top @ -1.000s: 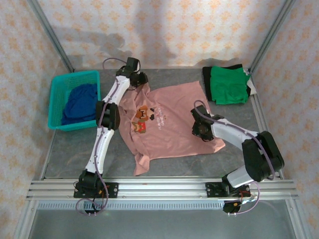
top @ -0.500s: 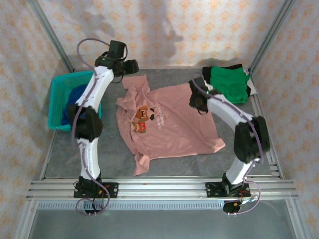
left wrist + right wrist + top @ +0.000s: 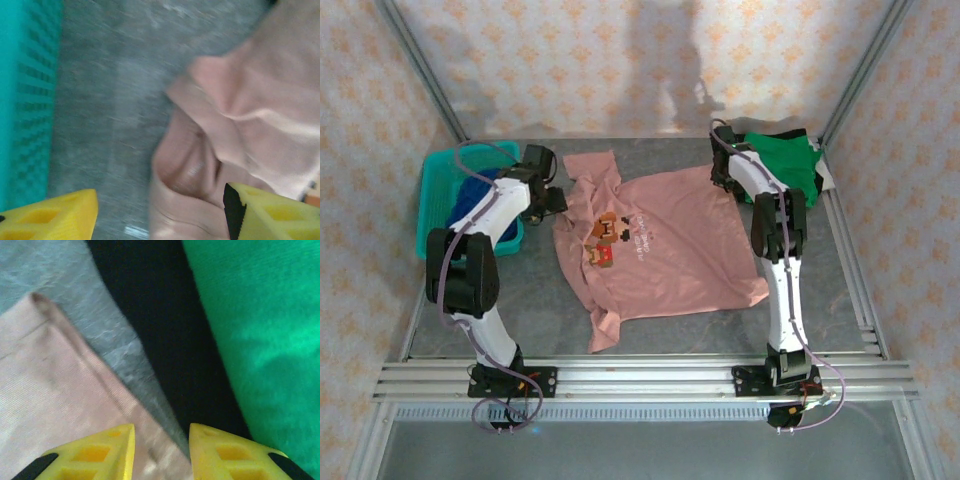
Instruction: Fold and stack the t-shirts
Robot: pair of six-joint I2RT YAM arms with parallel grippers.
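The dusty-pink t-shirt (image 3: 665,255) lies spread face up on the grey table, its chest graphic (image 3: 607,237) showing. My left gripper (image 3: 552,200) hovers at its left edge, jaws wide open over rumpled pink fabric (image 3: 200,165). My right gripper (image 3: 724,176) is at the shirt's far right corner, jaws apart, the pink hem (image 3: 100,375) lying loose below the gap. The folded green t-shirt (image 3: 780,168) rests on a dark garment (image 3: 150,315) just to the right. A dark blue t-shirt (image 3: 472,197) is bunched in the basket.
The teal plastic basket (image 3: 438,175) stands at the left, close beside my left gripper (image 3: 160,220) and seen as a teal wall (image 3: 25,100). Metal frame posts and patterned walls close in the table at the back and sides. Bare grey table (image 3: 520,300) lies in front.
My left gripper let go of the pink shirt's far left sleeve, opened and swung down to the left edge. My right gripper travelled from the shirt's near right side to its far right corner.
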